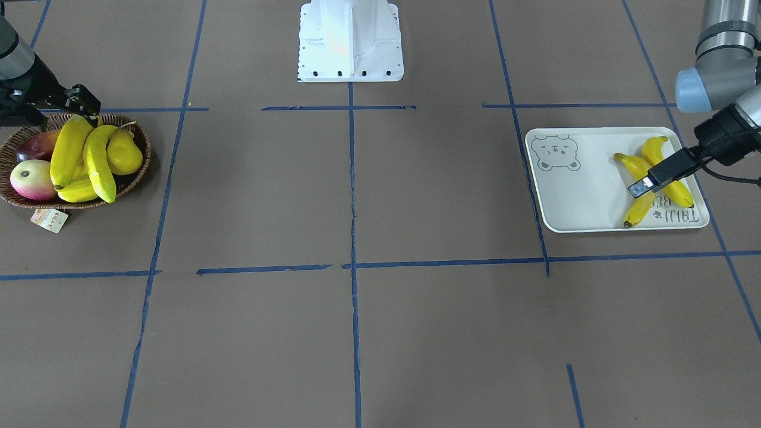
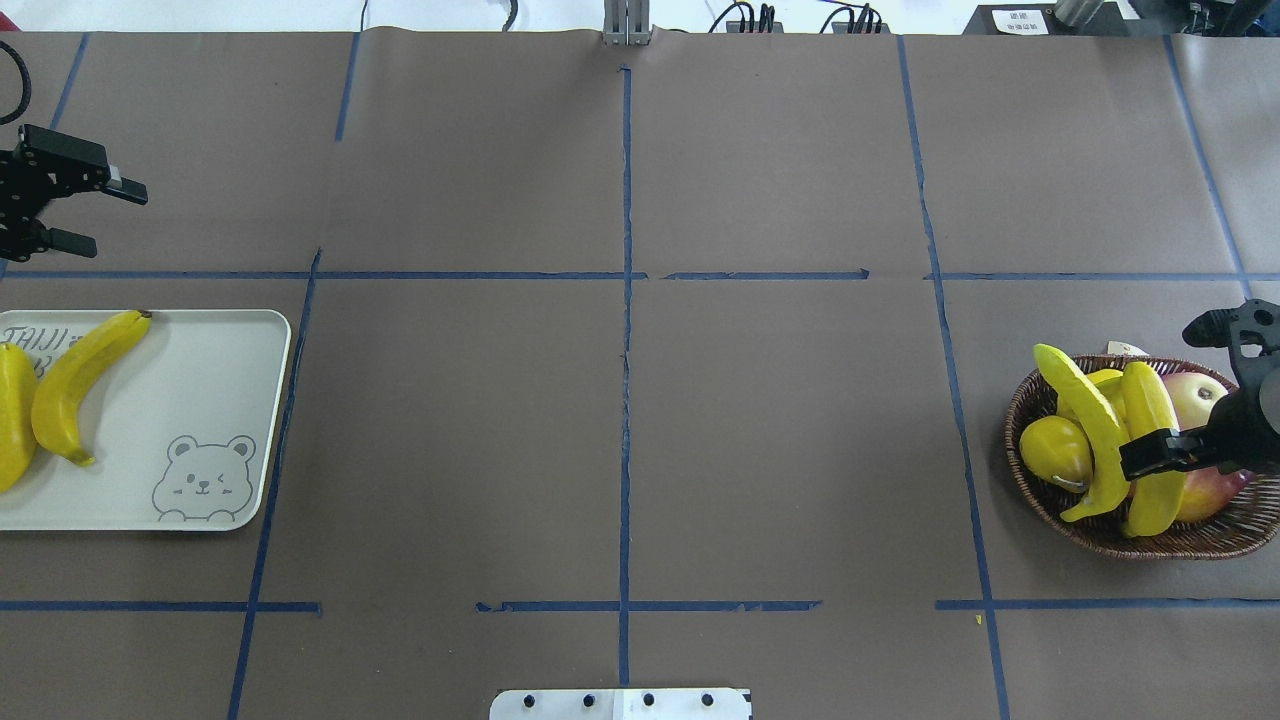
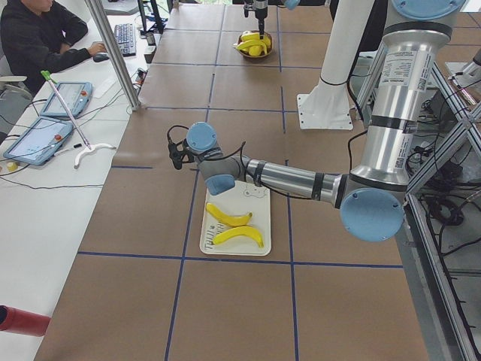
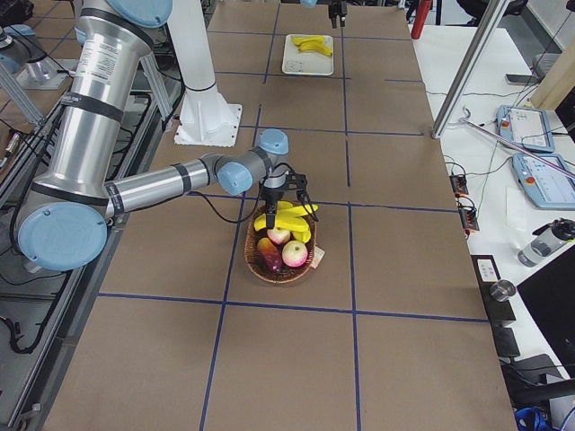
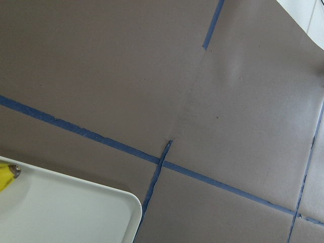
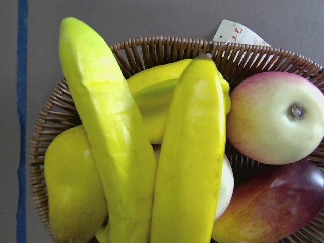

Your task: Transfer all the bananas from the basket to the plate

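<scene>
Bright-yellow curved bananas are split between two places. Two lie in the round brown wicker basket at the right end of the table, and two lie on the pale rectangular plate with the bear face at the left end.

In the basket the two bananas rest side by side on top of the heap, over a ridged yellow-green fruit. A yellow pear sits to their left. A pink-and-cream round fruit and a dark red mango sit to their right. A paper tag lies on the table by the basket's far rim.

The right gripper hangs low over the basket with its fingers spread wide and nothing between them. One finger is above the right-hand banana.

The plate's two bananas lie close together at its lettered end. The left gripper hangs beyond the plate's far edge, its jaws parted and empty.
</scene>
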Available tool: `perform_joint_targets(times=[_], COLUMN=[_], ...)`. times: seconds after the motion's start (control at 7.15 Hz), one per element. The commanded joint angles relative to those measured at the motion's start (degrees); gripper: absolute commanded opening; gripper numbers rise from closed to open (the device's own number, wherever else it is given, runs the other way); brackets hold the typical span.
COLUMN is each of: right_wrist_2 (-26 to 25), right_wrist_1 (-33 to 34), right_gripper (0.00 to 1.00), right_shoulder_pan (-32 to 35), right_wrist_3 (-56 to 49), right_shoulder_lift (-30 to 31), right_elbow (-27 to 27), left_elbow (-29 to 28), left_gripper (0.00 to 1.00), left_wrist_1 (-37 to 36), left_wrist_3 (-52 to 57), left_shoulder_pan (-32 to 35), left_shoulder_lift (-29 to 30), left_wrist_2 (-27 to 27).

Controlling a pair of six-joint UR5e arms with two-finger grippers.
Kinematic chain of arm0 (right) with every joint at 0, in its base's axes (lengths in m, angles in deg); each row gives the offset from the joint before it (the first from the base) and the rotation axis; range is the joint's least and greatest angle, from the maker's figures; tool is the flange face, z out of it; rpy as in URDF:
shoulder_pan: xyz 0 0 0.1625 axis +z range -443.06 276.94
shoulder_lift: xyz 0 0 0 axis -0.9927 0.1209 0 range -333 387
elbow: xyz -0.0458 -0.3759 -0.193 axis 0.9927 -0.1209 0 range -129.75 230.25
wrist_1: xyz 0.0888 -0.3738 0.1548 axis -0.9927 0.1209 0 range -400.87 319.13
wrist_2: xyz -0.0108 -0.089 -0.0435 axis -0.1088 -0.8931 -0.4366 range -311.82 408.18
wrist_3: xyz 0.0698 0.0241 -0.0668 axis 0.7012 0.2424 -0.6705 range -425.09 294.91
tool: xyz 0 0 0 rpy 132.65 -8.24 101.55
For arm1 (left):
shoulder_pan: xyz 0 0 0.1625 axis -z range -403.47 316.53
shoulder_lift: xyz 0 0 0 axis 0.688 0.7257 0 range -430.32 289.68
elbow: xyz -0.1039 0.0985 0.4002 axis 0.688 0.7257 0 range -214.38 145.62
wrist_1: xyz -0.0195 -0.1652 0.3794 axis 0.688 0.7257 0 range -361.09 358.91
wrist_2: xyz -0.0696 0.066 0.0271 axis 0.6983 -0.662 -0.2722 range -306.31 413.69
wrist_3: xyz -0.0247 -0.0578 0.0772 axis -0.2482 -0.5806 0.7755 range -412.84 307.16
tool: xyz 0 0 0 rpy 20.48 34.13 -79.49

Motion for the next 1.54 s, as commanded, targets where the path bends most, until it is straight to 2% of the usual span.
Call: perform_joint_targets(times=[0.0,0.42,0.56,0.7,0.84,0.98,1.4], right_wrist_2=[0.0,0.0,0.0,0.0,0.1,0.1,0.4], right_wrist_1=[-0.1,-0.1,-0.1,-0.1,-0.1,-0.1,-0.1], right_gripper=[0.99,0.95,0.76,0.4,0.19,0.08,0.03], right_shoulder_pan=[-0.4,-0.4,-0.4,-0.3,-0.1,0.0,1.7], right_wrist_3=[0.0,0.0,0.0,-0.1,-0.2,-0.2,-0.3], right_shoulder_lift=[-0.2,-1.2,-1.2,-1.2,-1.2,-1.3,-0.7], right_elbow=[-1.1,-2.8,-2.8,-2.7,-2.4,-2.3,-1.4], left_elbow=[0.0,0.0,0.0,0.0,0.0,-0.1,0.0], left_gripper=[0.99,0.99,0.99,0.99,0.99,0.99,0.99], left_wrist_1=[0.0,0.0,0.0,0.0,0.0,0.0,0.0], left_wrist_3=[0.0,0.0,0.0,0.0,0.0,0.0,-0.1], left_shoulder_pan=[0.0,0.0,0.0,0.0,0.0,0.0,0.0], left_shoulder_lift=[0.1,0.2,0.2,0.1,0.1,0.2,0.2], left_wrist_2=[0.1,0.1,0.1,0.1,0.1,0.1,0.1])
